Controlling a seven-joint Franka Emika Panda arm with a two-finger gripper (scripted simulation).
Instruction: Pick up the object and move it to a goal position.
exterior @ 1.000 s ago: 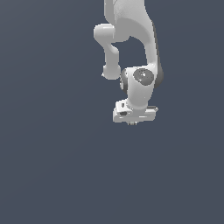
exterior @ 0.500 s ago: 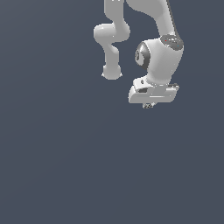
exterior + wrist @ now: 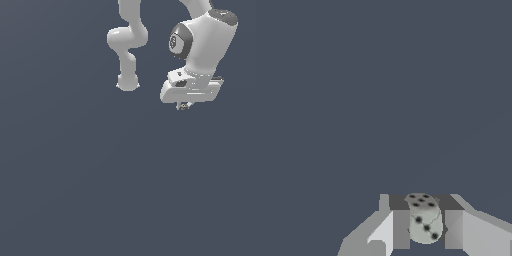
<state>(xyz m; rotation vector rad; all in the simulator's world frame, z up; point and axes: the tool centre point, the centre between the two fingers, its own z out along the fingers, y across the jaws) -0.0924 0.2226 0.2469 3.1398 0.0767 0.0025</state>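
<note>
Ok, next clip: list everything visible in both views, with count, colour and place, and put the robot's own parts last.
die: one, pale whitish with dark pips, held between the gripper's fingers in the wrist view; in the exterior view only a tiny speck under the gripper.
background: plain dark grey-blue in both views; no table edge or goal marker can be made out.
fingers: two, grey, one on each side of the die, touching it.
gripper: one, white, at the exterior view's upper right, shut on the die.
arm: one, white with dark joint caps, coming down from the top edge of the exterior view.
</note>
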